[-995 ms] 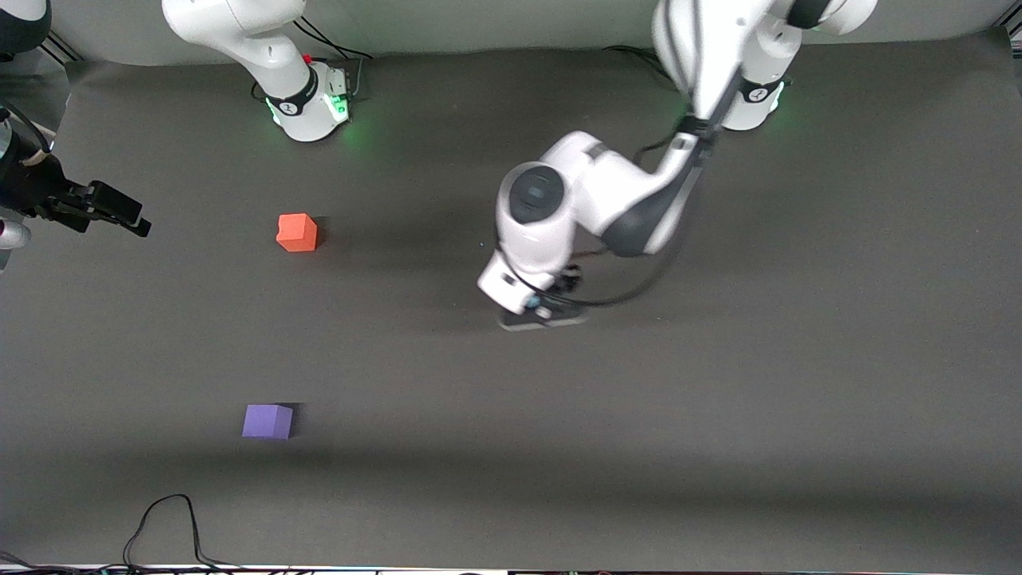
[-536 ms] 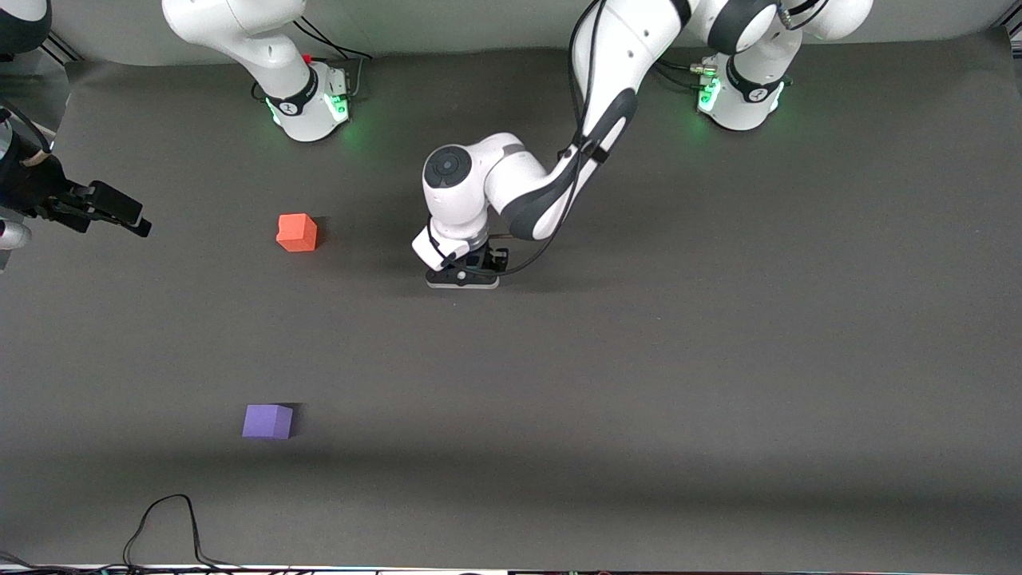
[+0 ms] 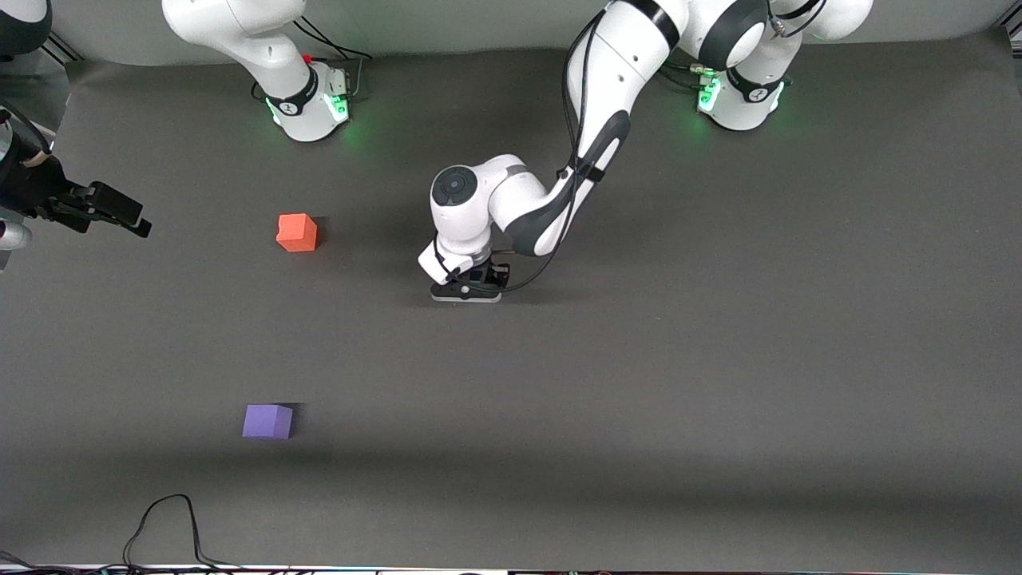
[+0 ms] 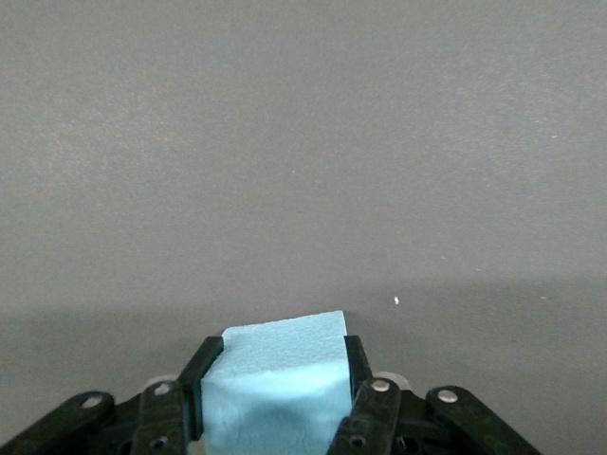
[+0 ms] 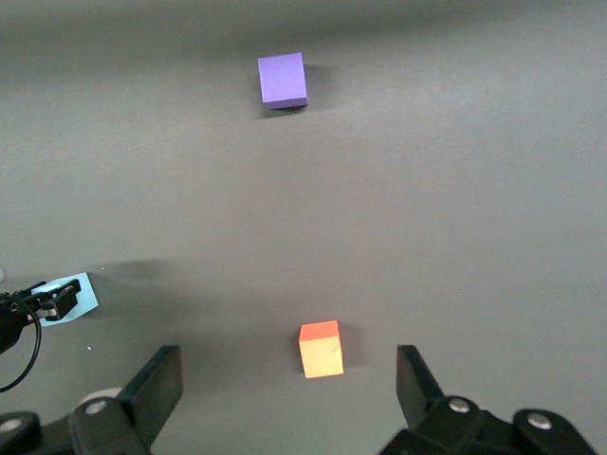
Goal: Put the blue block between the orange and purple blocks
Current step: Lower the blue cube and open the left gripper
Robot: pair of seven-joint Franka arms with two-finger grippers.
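The orange block (image 3: 296,232) sits on the grey mat, toward the right arm's end of the table. The purple block (image 3: 267,421) sits nearer to the front camera than the orange one. Both also show in the right wrist view, orange (image 5: 321,349) and purple (image 5: 283,80). My left gripper (image 3: 467,289) is low over the mat's middle, shut on the blue block (image 4: 275,379). The hand hides that block in the front view; it shows in the right wrist view (image 5: 68,299). My right gripper (image 5: 287,362) is open, empty and held high, at the mat's right-arm end (image 3: 120,214).
Both arm bases (image 3: 307,108) (image 3: 738,100) stand along the mat's edge farthest from the front camera. A black cable (image 3: 168,519) loops on the mat's edge nearest to that camera. Bare mat (image 3: 279,327) lies between the orange and purple blocks.
My left arm has swung with the blue block toward the right arm's end of the table, then shifted slightly nearer the front camera. The right arm, orange block and purple block have not moved.
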